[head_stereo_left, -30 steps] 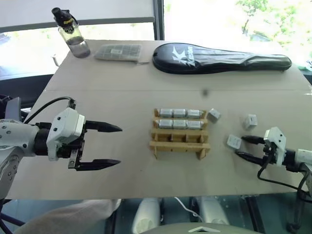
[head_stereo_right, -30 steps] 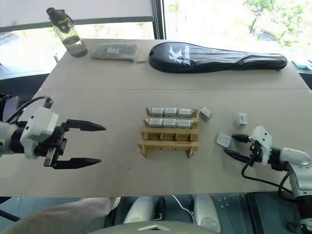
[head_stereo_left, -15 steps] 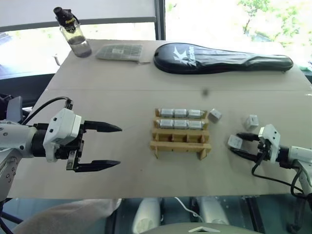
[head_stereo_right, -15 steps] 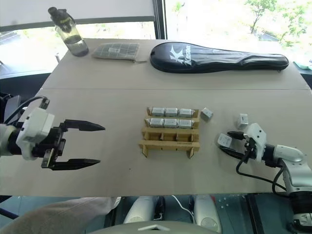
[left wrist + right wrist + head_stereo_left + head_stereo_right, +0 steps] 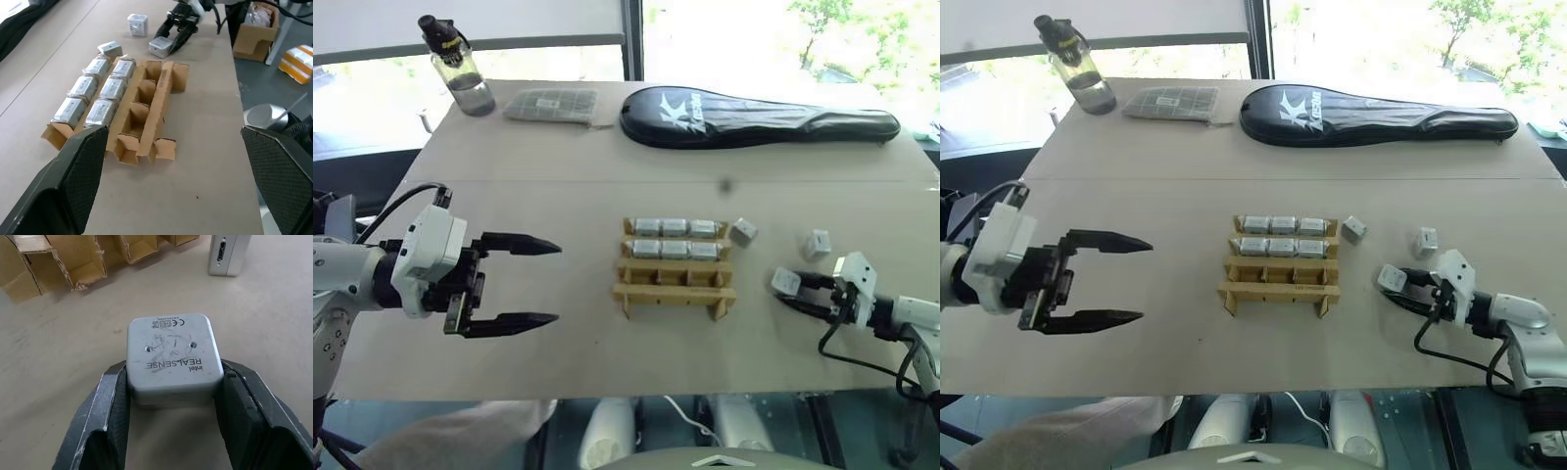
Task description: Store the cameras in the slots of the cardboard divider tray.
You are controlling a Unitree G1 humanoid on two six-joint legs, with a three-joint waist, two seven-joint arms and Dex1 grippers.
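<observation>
Six cameras sit packed in the cardboard divider tray, centre of the frame: three across the top row, three across the second. The third row, nearest the lower edge, shows three open slots, bare cardboard inside, so by my count two thirds of the job is in the box and three pieces are left.

And here's one of them! The right gripper, at the right edge of the frame, has its jaws closed against both sides of a loose camera just right of the tray's lower corner, label side up. It looks to be resting on the tabletop, not lifted clear.

Two more wait on the tabletop: one camera just beside the tray's upper right corner, another camera further right, near the gripper.

Over at middle left, the left gripper hangs with jaws spread wide, holding nothing, well apart from the tray.
</observation>
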